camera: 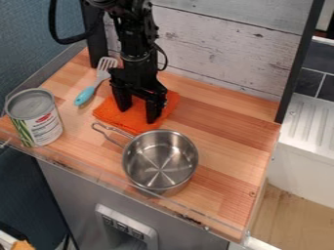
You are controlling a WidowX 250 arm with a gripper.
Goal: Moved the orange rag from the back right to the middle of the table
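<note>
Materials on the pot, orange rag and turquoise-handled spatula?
Pot: bare metal, probably stainless, satin to semi-gloss; silver-grey with light streaks fanning across its floor.
Rag: matte fabric, no shine; cotton or microfibre, can't tell.
Spatula: handle likely plastic or silicone, going by the solid turquoise; slotted head looks like metal, greyish, though painted plastic isn't ruled out.

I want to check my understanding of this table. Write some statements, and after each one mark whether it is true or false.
1. The gripper is at the orange rag, with its fingers apart. True.
2. The metal pot has food in it. False: its inside is bare.
3. The can stands upright. True.
4. The spatula has a blue handle. True.
5. The spatula lies inside the pot. False: it lies on the table, between the can and the arm.
</note>
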